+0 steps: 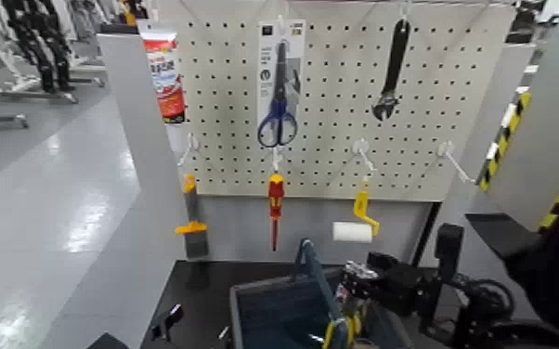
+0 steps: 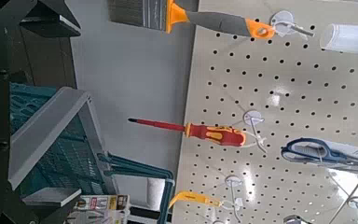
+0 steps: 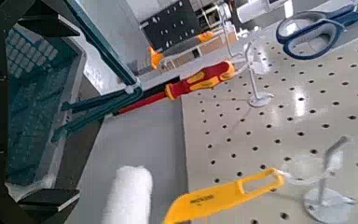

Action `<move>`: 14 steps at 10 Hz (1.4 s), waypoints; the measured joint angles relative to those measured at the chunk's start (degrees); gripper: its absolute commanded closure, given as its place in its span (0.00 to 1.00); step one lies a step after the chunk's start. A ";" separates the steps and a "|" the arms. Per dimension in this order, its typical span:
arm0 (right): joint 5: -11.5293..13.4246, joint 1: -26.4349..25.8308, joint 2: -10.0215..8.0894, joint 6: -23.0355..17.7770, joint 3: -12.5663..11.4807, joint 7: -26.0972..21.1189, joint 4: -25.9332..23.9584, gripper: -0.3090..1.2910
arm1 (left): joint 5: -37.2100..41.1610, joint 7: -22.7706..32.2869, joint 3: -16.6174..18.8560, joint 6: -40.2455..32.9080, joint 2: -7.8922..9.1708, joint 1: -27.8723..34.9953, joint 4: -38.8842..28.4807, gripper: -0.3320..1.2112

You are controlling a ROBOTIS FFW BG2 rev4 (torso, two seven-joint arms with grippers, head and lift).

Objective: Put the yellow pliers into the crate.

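Right tool [image 1: 348, 282] hovers by the crate [image 1: 236, 311] on a black surface [image 1: 190, 302], floor [image 1: 70, 218] shining.

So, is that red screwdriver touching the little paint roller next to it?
Apart. The head view shows the screwdriver and paint roller hanging side by side, with a plain gap between them.

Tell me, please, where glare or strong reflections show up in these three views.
Head view: bright patches on the floor; left wrist view: shiny spots on the pegboard; right wrist view: a softer sheen on the pegboard.
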 measured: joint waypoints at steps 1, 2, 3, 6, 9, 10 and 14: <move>0.07 2.02 0.41 -3.20 -0.21 -5.17 -2.07 0.25 | 0.00 0.00 0.00 -0.05 0.03 0.00 0.00 0.28; 0.08 4.66 0.92 -7.31 -0.36 -10.24 -3.90 0.26 | 0.00 0.00 0.00 -0.11 0.03 0.01 0.00 0.28; 0.07 7.20 1.65 -11.44 -0.67 -12.42 -4.82 0.26 | 0.00 0.00 0.00 -0.19 0.03 0.06 0.00 0.28; -0.45 12.60 2.44 -20.31 -0.42 -17.04 -5.90 0.26 | 0.00 0.00 0.00 -0.33 0.15 0.09 0.00 0.28; 2.63 19.65 2.42 -28.11 0.79 -24.71 -9.14 0.27 | 0.06 0.00 -0.02 -0.50 0.29 0.17 -0.06 0.28; 3.68 22.13 2.33 -31.11 1.80 -28.24 -9.68 0.29 | 0.10 -0.02 0.01 -0.51 0.30 0.21 -0.08 0.28; 4.69 29.32 1.95 -38.55 3.99 -33.67 -9.97 0.29 | 0.17 -0.18 0.18 -0.43 0.37 0.35 -0.17 0.28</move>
